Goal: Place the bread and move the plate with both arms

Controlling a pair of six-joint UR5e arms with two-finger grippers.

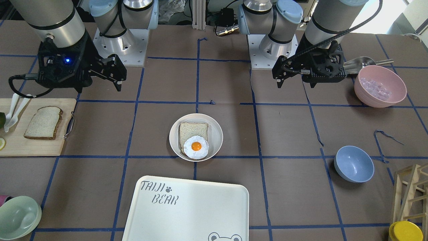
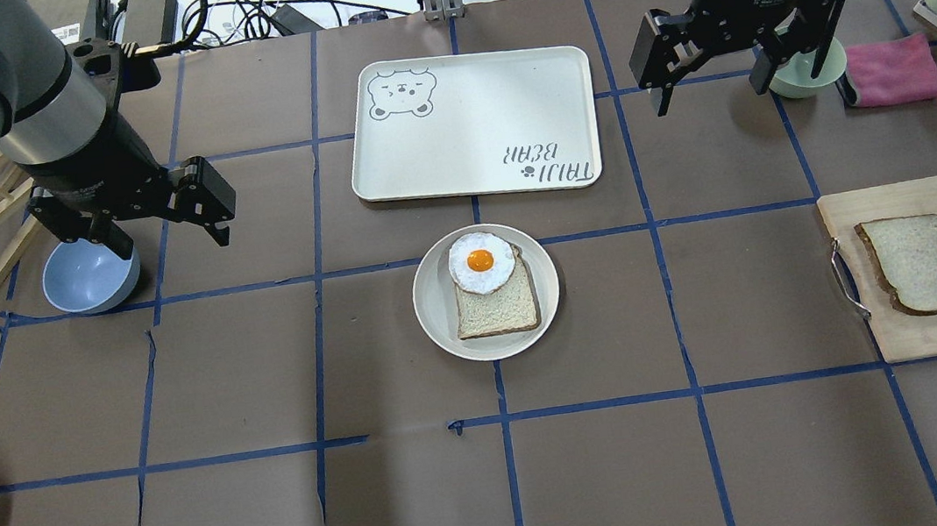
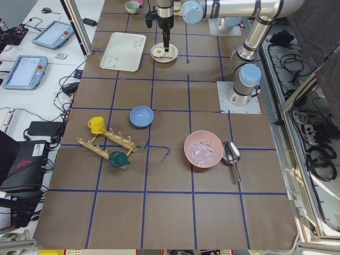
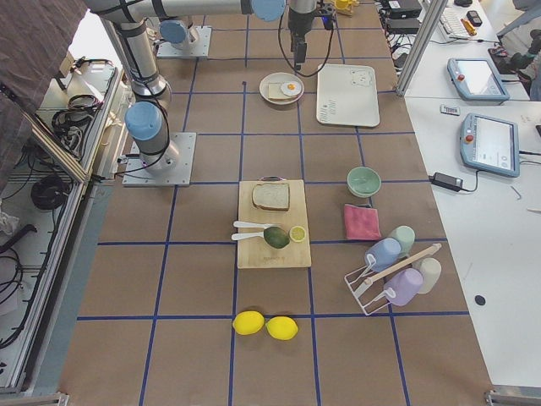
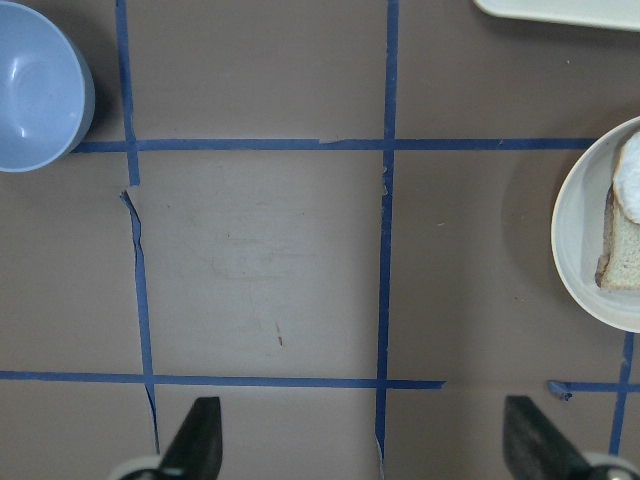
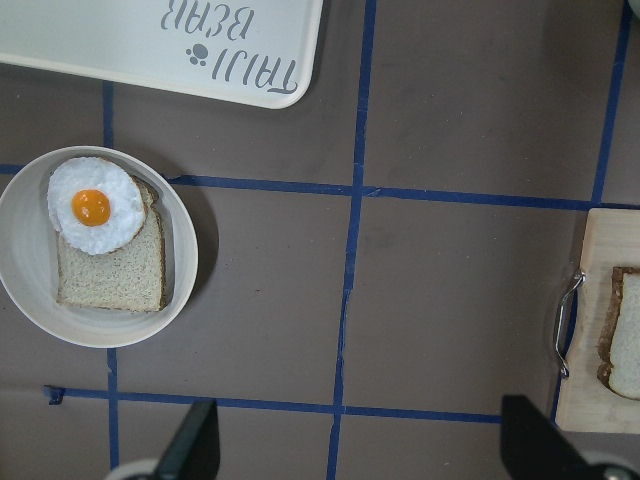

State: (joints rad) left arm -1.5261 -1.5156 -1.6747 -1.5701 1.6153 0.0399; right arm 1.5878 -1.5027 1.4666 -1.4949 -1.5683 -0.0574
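**Both claws empty; bread not yet on plate**

Brown paper-covered table [image 2: 268, 365] with blue tape grid. The large white rectangular "TAIJI BEAR" tray [image 2: 485, 102] lay toward the far edge, mid-length, probably where the plate goes. The pale wooden cutting board [image 2: 927, 334] sat toward the table's right end as staging. On it lay the bread [image 2: 914, 263], brown-crusted and flat, well apart from the round cream plate [image 2: 440, 319]. The plate sat mid-table, likely so either arm could reach it, and carried a squarer slice [image 2: 496, 308] with a fried egg [image 2: 480, 262]. The right gripper [image 2: 712, 90] and left gripper [image 2: 168, 235] hung above the table, jaws spread wide, holding nothing. The right one looked better placed to fetch the bread.
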